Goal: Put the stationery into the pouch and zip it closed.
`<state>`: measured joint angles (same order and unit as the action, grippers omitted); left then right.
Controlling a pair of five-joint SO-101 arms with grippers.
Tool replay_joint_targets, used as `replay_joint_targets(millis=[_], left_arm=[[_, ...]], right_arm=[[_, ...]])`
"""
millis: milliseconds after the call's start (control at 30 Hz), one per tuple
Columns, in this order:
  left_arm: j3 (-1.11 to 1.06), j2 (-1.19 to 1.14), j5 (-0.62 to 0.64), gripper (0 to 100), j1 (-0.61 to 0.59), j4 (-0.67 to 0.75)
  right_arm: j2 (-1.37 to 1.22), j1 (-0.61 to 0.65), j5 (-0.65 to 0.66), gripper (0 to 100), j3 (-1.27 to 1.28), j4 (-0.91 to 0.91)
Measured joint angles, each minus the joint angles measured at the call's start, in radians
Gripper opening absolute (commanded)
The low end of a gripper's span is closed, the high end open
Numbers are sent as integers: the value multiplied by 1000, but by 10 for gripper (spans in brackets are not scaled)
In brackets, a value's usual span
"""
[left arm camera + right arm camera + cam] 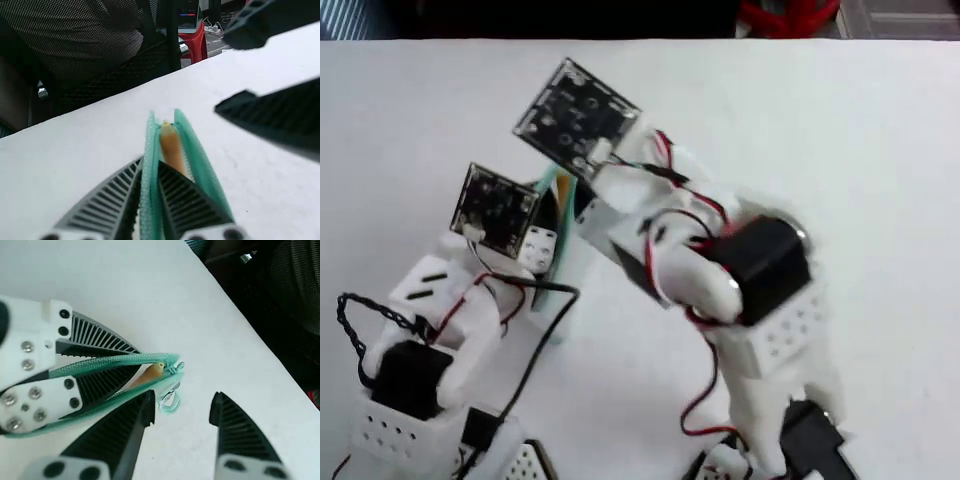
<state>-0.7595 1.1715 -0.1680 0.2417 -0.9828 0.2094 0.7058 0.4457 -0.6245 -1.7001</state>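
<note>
Two robot arms are pictured at work on a teal pouch point(202, 170), which is seen on edge on the white table point(840, 150), toward 9 o'clock from the table's centre in the high view, its length running roughly from 12 to 6 o'clock. The left gripper point(150, 170) is clenched on one lip of the pouch's mouth, near the 12 o'clock end, so that the opening is held up and slightly apart. A yellow-orange stick of stationery point(170, 145), possibly a pencil or crayon, is seen lying inside between the two lips. The right gripper point(184, 399) is released, its jaws spread wide and nothing held between them, and is poised just beside the small zip pull point(170, 401) at the end of the mouth nearest the left gripper. The step in hand is judged to be the closing of the zip. For that to be done well, the pull should be centred between the open jaws before they are shut, the tab should be pinched squarely rather than the mesh beside it, and the slider should be drawn straight along the teeth toward 6 o'clock, while the clamped lip is held taut so the pouch is not dragged or folded. The stick's tip should be watched, since it could be caught in the teeth. No brand, label or writing can be read on the pouch or the stick.
</note>
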Motion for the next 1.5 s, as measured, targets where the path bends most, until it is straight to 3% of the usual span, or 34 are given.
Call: replay_joint_targets(millis=[567, 867, 1333, 1500], left_arm=[[-6, 5, 0, 23, 0, 0], [-61, 15, 2, 23, -3, 63], [-48, 3, 2, 29, -5, 74], [15, -3, 2, 124, -5, 21]], right_arm=[[-137, 31, 60, 184, -18, 46], [-224, 25, 75, 59, -64, 46], [-245, -20, 135, 19, -49, 118], [-262, -51, 133, 19, -44, 126]])
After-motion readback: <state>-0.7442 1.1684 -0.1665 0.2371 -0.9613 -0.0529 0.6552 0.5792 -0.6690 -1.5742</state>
